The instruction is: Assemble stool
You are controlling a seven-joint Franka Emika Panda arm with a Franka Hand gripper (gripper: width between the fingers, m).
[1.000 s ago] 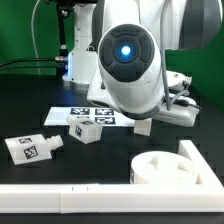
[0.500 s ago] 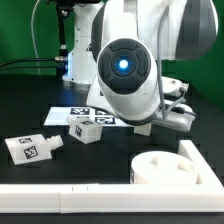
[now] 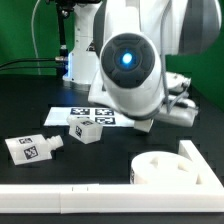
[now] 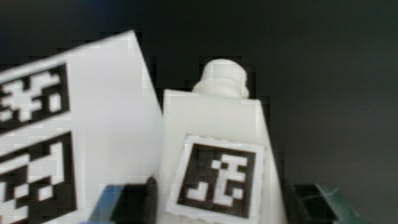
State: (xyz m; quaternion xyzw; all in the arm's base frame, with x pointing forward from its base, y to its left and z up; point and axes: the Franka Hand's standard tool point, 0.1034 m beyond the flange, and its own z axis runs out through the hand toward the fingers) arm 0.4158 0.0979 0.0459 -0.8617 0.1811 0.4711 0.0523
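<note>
In the wrist view a white stool leg (image 4: 214, 150) with a black-and-white tag lies gripped between my fingertips. The fingertips are closed on the leg from each side. In the exterior view the arm hides most of the gripper (image 3: 143, 124) and that leg. The round white seat (image 3: 165, 168) lies at the lower right of the exterior view. Two more tagged legs lie on the black table, one at the exterior view's left (image 3: 30, 148) and one nearer the middle (image 3: 85, 127).
The marker board (image 3: 82, 112) lies flat behind the legs and also shows beside the leg in the wrist view (image 4: 71, 120). A long white border rail (image 3: 60, 195) runs along the front and turns up at the right (image 3: 197, 152), next to the seat.
The arm's wrist has shifted slightly, dipping a little and turning. The seat and the two visible legs have not moved.
</note>
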